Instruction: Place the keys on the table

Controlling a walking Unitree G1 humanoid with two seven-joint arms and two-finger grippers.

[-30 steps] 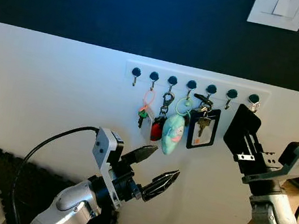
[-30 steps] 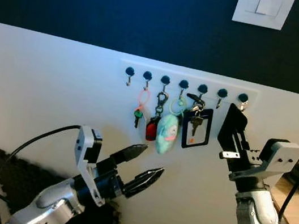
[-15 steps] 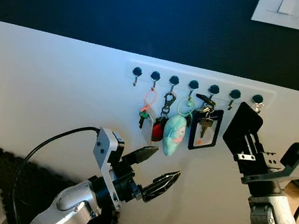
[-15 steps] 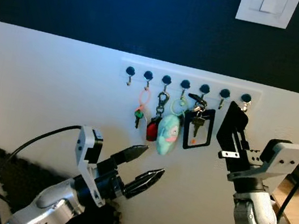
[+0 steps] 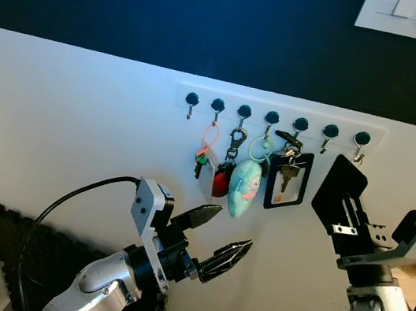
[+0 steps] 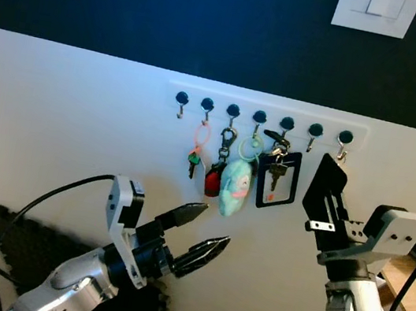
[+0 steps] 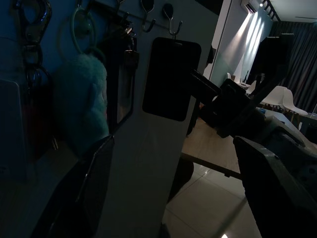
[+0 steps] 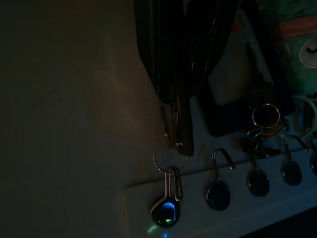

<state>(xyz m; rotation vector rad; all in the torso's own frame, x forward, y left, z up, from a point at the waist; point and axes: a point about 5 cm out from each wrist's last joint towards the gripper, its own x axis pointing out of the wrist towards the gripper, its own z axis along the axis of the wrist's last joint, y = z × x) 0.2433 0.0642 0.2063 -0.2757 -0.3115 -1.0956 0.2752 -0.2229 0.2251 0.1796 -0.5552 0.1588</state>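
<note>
The step in hand looks like taking keys off the wall rack (image 5: 279, 113), with a wooden table to set them on in sight. The right claw (image 5: 337, 195) is raised to the rack's last hook (image 5: 361, 140), and in its wrist view the two fingers (image 8: 171, 74) appear pinched together on a flat black holder that hangs by a small split ring (image 8: 170, 154) from that hook (the view is dark, so the grip is a judgement). The next move calls for lifting the ring up and off the hook tip without snagging, then carrying it away from the wall. The other keys (image 5: 284, 168) hang on the middle hooks: a green-headed key on an orange loop, a red fob, a teal plush charm and a black card holder. The left claw (image 5: 215, 233) hovers below them with fingers apart, holding nothing.
</note>
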